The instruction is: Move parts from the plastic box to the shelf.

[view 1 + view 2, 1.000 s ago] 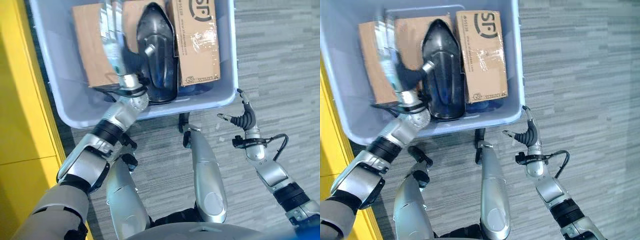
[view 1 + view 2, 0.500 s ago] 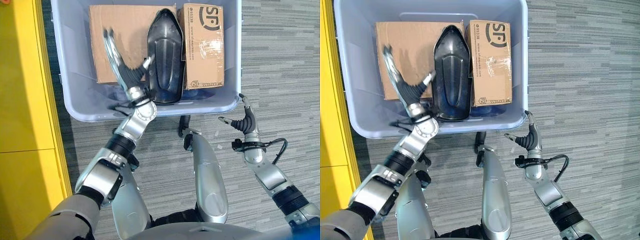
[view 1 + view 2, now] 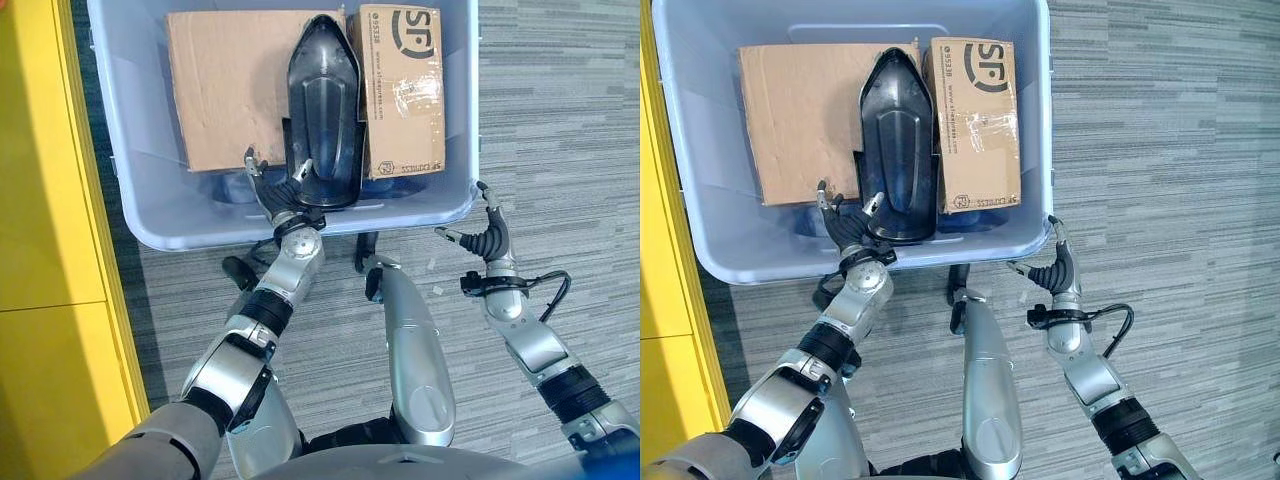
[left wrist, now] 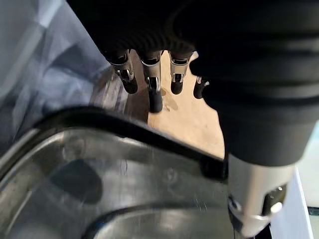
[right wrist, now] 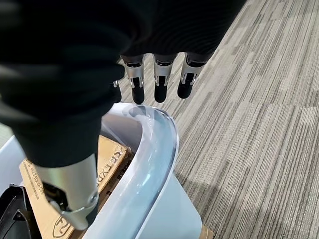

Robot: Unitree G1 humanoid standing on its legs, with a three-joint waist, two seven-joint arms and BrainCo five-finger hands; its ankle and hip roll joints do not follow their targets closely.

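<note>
I see a flat cardboard box (image 3: 245, 85) along the plastic box's (image 3: 140, 215) left side. My left hand (image 3: 272, 195) sits inside the near wall, fingers straight, holding nothing — just beside the black moulded part (image 3: 324, 110) in the middle. A taller carton (image 3: 405, 90) fills the right side. My right hand (image 3: 487, 235) hangs relaxed outside the near right corner.

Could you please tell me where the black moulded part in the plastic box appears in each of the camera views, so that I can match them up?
Left eye view: the black moulded part lies lengthwise mid-box, between two cardboard boxes.
Right eye view: same spot, left hand at its near end.
Left wrist view: its glossy black shell fills the foreground.
Right wrist view: a dark corner beside cardboard.
Shared landmark: the printed cardboard box.
</note>
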